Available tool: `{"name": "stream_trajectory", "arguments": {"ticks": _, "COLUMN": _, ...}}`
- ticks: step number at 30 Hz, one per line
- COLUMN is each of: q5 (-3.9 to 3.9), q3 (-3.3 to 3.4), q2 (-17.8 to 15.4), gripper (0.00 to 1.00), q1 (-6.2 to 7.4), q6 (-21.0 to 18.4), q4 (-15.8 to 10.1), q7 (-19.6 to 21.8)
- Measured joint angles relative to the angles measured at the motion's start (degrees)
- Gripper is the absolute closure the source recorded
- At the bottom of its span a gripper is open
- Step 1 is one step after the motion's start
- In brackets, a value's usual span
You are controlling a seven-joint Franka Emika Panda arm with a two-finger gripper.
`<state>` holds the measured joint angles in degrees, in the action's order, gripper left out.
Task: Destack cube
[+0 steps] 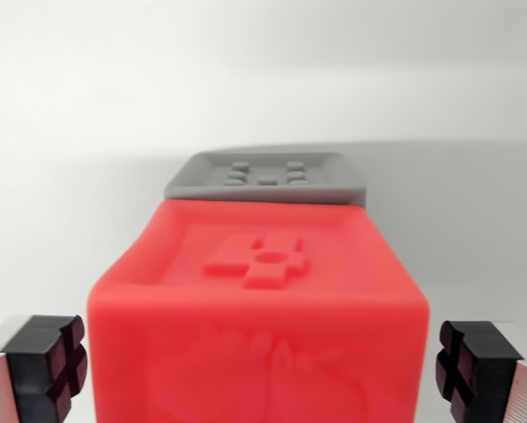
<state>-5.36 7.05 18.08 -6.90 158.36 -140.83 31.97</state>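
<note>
Plain white tabletop [78, 106] fills the wrist view, pale and featureless, with a soft shadow spreading behind the blocks.

Closest to the camera is the red cube [259, 308], its top face sunk a little inside a raised rim and carrying an embossed cross with a round dimple at its centre; a faint relief shows on the face turned toward the lens. Behind the red cube, and seemingly lower, lies the grey cube [268, 178], of which only the recessed top with small raised marks is visible. Whether the red cube rests partly on the grey one or merely stands in front of it cannot be told from this angle.

The gripper [262, 366] is spread wide: one black rubber-padded fingertip [48, 361] stands off the red cube's side toward the wrist view's left, the other apart from it toward the wrist view's right, neither pad touching. That straddling pose looks deliberate, centring the red cube between the pads so that a squeeze would land on its two flat side walls.

My reading is that the grasp is lined up but not yet made, so the destacking itself remains to be done.
</note>
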Motion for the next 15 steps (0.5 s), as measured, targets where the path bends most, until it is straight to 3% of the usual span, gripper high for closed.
{"name": "stream_trajectory", "arguments": {"ticks": 4, "q5": -0.13, "q3": -0.19, "q2": 0.59, "gripper": 0.0, "q1": -0.17, "q6": 0.47, "q4": 0.08, "q7": -0.15}}
{"name": "stream_trajectory", "arguments": {"ticks": 5, "q5": -0.14, "q3": -0.23, "q2": 0.62, "gripper": 1.0, "q1": -0.2, "q6": 0.5, "q4": 0.08, "q7": -0.16}}
{"name": "stream_trajectory", "arguments": {"ticks": 15, "q5": -0.16, "q3": -0.29, "q2": 0.62, "gripper": 1.0, "q1": -0.27, "q6": 0.54, "q4": 0.12, "q7": -0.2}}
